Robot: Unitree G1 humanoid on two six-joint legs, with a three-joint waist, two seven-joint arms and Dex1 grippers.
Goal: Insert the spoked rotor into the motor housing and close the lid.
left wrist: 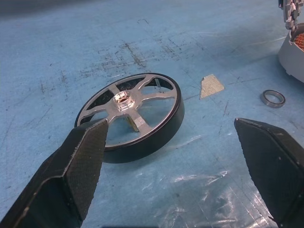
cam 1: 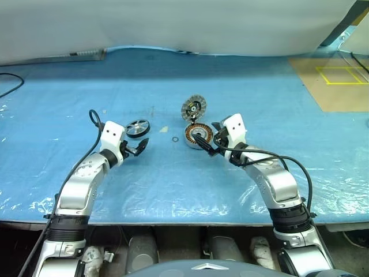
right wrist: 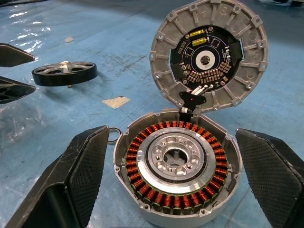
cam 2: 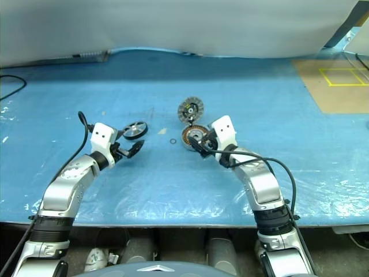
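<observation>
A blue plastic-covered surface (cam 1: 173, 184) carries the parts of a small motor as the two arms reach in from the near edge. The left pincer (cam 1: 140, 148) hovers with its jaws spread wide and empty just short of the spoked rotor (cam 1: 138, 128), which rests tilted on the sheet, its silver spokes and hub facing up inside a dark rim; in the left wrist view the wheel sits between and beyond the two black fingers (left wrist: 80, 166), touching neither. The right pincer (cam 1: 209, 144) is likewise fully open and holds nothing, its fingertips standing to either side of the motor housing (cam 1: 198, 136), the ring of copper windings plainly visible around the silver centre in the right wrist view. The lid (cam 1: 194, 107) stands tipped up behind the housing, joined to it by a black clip with whitish wires at the rim, its inner circuit board turned towards the robot. A thin ring washer (cam 1: 174, 139) lies on the sheet between rotor and housing, near a small scrap of tan tape (left wrist: 211, 85). A brown board marked with yellow tape (cam 1: 337, 75) lies at the far right.
</observation>
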